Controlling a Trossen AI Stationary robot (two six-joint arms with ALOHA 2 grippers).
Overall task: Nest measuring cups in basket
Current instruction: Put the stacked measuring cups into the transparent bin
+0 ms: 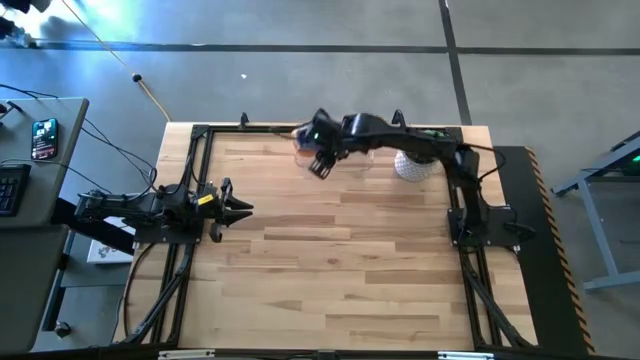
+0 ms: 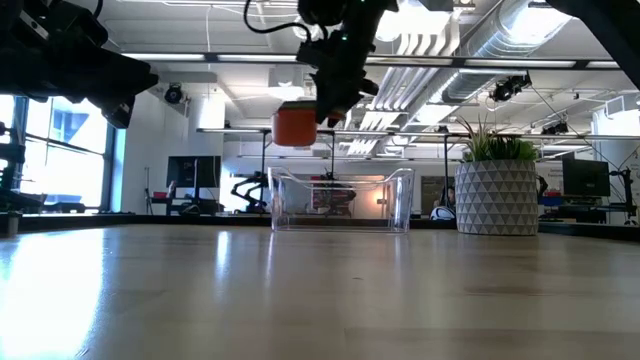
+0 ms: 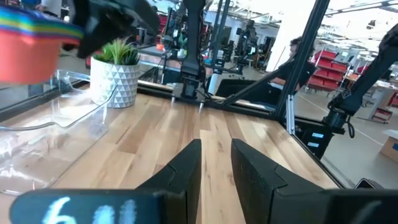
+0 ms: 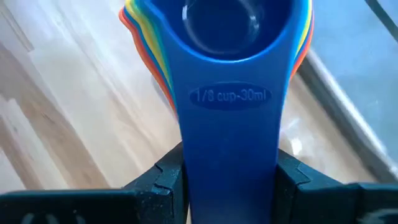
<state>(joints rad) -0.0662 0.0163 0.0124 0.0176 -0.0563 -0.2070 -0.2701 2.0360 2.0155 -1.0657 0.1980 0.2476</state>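
The measuring cups are nested in one stack, with a small blue cup marked "1/8 cup-30ml" on top and yellow, orange and red rims showing beneath. My right gripper is shut on the stack's handles and holds it in the air. In the low view the stack hangs above the left end of the clear basket. The basket stands on its base near the table's far edge. My left gripper waits open at the table's left side. My right gripper pinches the stacked flat handles between its two fingers, one on each long edge, with the fingers pointing mostly down, across the handles. The stack is lifted clear of the table and basket, and its bowls sit roughly level beside the fingertips.
A white faceted pot with a green plant stands right of the basket on the far side, and also shows as the pot under my right arm. Black frame rails border the table. The bare wooden tabletop spreads toward the near edge.
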